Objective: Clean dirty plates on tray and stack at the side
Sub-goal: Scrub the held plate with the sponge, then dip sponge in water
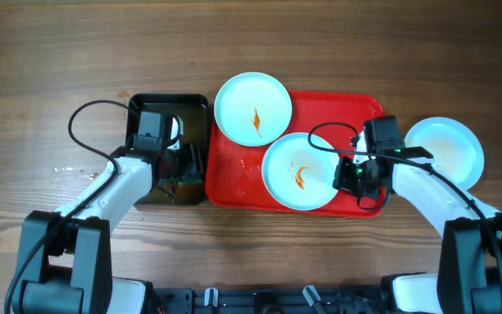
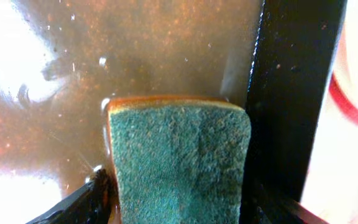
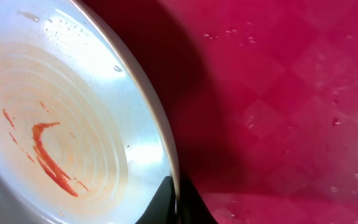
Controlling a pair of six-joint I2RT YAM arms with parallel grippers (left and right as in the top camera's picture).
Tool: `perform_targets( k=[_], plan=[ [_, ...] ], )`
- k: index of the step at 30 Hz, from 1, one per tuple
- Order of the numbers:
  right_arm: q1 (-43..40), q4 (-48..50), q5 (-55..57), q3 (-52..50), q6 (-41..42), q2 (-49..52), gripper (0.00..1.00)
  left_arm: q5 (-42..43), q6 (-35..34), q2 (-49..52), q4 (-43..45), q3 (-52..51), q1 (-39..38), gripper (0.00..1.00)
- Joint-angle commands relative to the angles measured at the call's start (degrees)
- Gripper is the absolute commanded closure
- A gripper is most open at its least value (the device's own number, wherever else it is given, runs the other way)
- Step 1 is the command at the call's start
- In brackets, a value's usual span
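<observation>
The right hand (image 1: 349,177) pinches the rim of a sauce-streaked plate (image 1: 300,172) on the red tray (image 1: 234,183). The left hand (image 1: 179,164) is closing on a green sponge (image 2: 179,155) in the black basin (image 1: 168,103). A second streaked plate (image 1: 253,107) overlaps the tray's far corner, and a third plate (image 1: 447,150) lies on the tabletop (image 1: 59,70) beside the tray.

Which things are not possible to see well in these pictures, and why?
1. Left wrist: the bottom edge cuts off the sponge and most of the left gripper.
2. Overhead: the left arm hides that sponge in the black basin.
3. Right wrist: the right gripper shows only a dark tip at the tray plate rim; its grip is cut off.
4. Overhead: the right arm covers part of the table plate.
</observation>
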Motion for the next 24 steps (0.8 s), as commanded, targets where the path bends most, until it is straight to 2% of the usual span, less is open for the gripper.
perform_targets(
  k=[1,4,10,18,24],
  plan=[
    [0.5,-0.3,3.1,-0.5,0.9,-0.1,0.95,1.4,0.2,0.8,2.2,-0.5,-0.2,0.55],
    [0.5,-0.2,3.1,-0.5,0.9,-0.1,0.96,1.4,0.2,0.8,2.0,-0.5,-0.2,0.94],
    [0.5,-0.4,3.1,-0.5,0.8,-0.1,0.96,0.6,0.2,-0.3,2.5,-0.5,-0.2,0.96],
    [0.5,-0.2,3.1,-0.5,0.5,-0.1,0.96,1.1,0.0,-15.3,2.5,-0.5,-0.2,0.96],
    [0.5,-0.2,3.1,-0.5,-0.6,-0.1,0.96,2.1,0.0,-16.5,2.5,-0.5,-0.2,0.96]
  ],
)
